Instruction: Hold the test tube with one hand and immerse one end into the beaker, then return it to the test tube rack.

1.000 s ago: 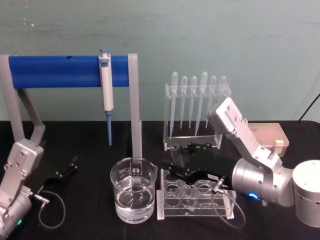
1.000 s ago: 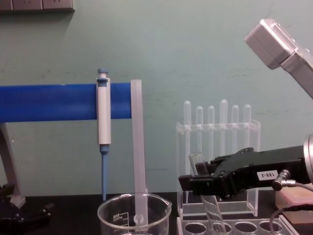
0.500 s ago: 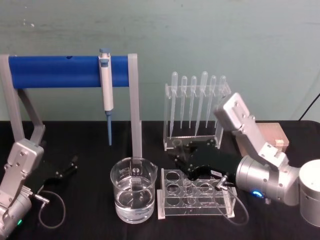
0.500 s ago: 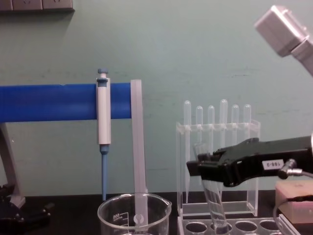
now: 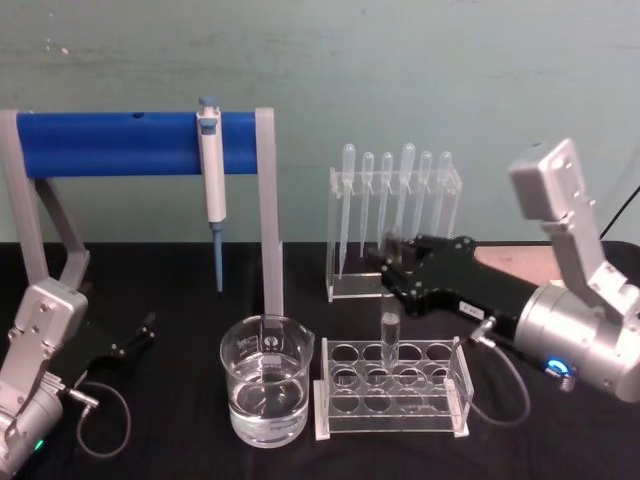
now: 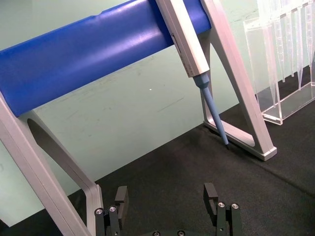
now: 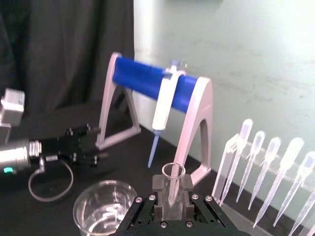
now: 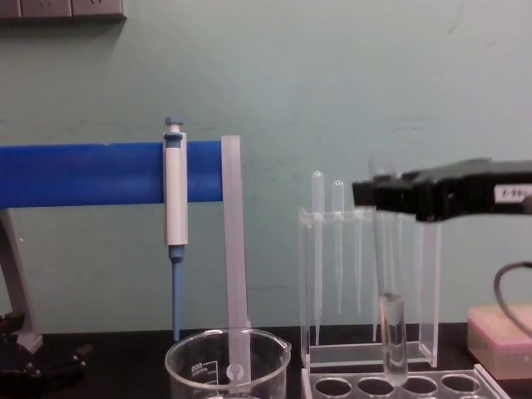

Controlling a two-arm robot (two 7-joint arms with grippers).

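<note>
Right jaws around test tube (image 5: pixel 390 335), rack (image 5: pixel 392 420) beneath.

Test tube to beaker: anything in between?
Head view: the rack's empty left holes, then bare black cloth up to the beaker. Right gripper holds the test tube over the rack.

The right end effector (image 5: pixel 392 260) reaches in from the table's right edge and grips the test tube (image 5: pixel 390 335) near its rim. The tube hangs upright, its rounded bottom at a back-row hole of the clear rack (image 5: pixel 392 412) by the front edge. The beaker (image 5: pixel 266 395), part filled with clear liquid, stands just left of the rack. The left end effector (image 5: pixel 135 338) rests near the left edge.
</note>
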